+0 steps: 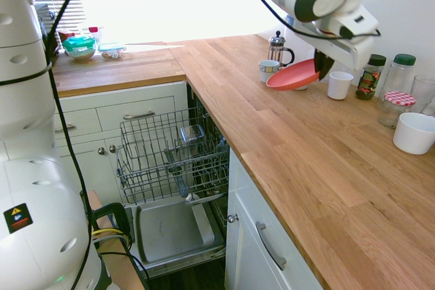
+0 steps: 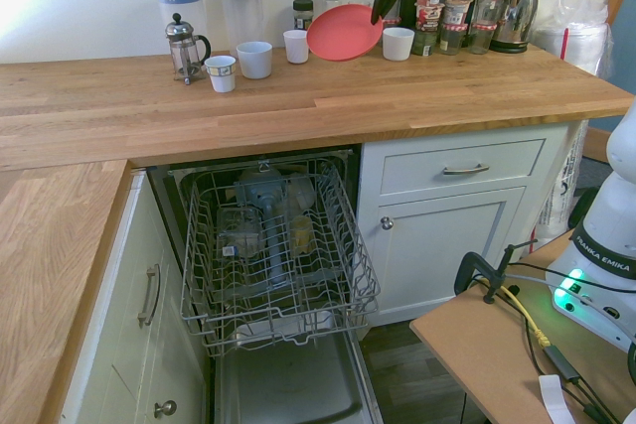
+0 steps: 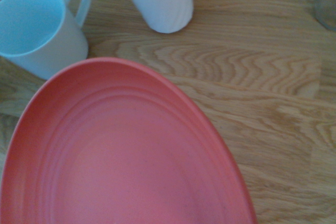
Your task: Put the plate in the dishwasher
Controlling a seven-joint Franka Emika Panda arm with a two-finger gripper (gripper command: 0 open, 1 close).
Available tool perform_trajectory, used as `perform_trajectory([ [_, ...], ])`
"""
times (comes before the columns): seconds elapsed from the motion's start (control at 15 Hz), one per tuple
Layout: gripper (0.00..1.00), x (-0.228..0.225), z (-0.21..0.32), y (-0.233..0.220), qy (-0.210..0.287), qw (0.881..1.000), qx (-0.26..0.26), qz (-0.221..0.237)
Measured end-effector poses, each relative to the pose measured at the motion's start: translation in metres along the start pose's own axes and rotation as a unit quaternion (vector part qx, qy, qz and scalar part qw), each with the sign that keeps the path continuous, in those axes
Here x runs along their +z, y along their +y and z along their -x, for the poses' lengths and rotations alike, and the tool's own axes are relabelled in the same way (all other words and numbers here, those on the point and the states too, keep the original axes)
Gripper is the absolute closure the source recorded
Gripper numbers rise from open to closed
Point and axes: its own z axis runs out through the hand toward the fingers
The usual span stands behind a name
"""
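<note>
Plate (image 2: 343, 32) rim hidden in gripper (image 2: 379, 15)

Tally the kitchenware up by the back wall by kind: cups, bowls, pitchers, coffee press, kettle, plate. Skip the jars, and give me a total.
Cups: 3
Bowl: 1
Pitchers: 2
Coffee press: 1
Kettle: 1
Plate, lifted off the counter: 1
Total: 9
</note>
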Motion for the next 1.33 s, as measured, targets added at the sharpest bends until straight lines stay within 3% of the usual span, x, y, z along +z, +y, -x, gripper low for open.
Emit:
perform_trajectory([
  [0.27,1.0,-0.015,0.1,-0.07,0.085,0.991,-0.091,0.05],
  [0.47,1.0,-0.007,0.162,-0.095,0.131,0.979,-0.132,0.087],
  [0.8,1.0,0.006,0.209,-0.113,0.186,0.959,-0.172,0.124],
  [1.0,1.0,-0.002,0.265,-0.138,0.235,0.93,-0.255,0.124],
  [1.33,1.0,-0.029,0.394,-0.155,0.294,0.864,-0.397,0.093],
])
